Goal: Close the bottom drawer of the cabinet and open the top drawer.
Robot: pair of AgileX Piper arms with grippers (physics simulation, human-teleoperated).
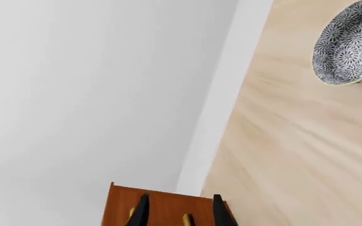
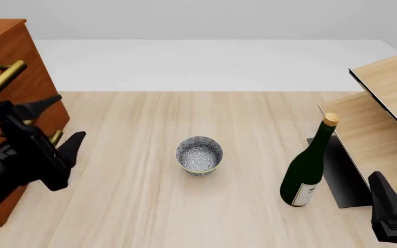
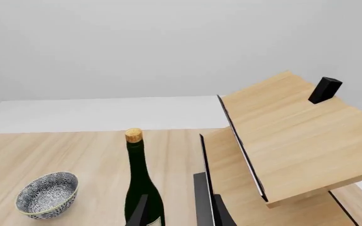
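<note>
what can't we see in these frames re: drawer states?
- Bottom drawer: hidden in the front view behind the left arm and end effector.
- Cabinet: cut off by the front view's left edge; only one full brass handle shows.
- Left wrist view: only a sliver of the cabinet's edge; drawer positions unreadable.
- Right end effector: cropped at the frame corner.

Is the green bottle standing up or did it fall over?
Standing up. The green bottle rests on its base on the table, cork on top, beside the pale shelf.
</note>
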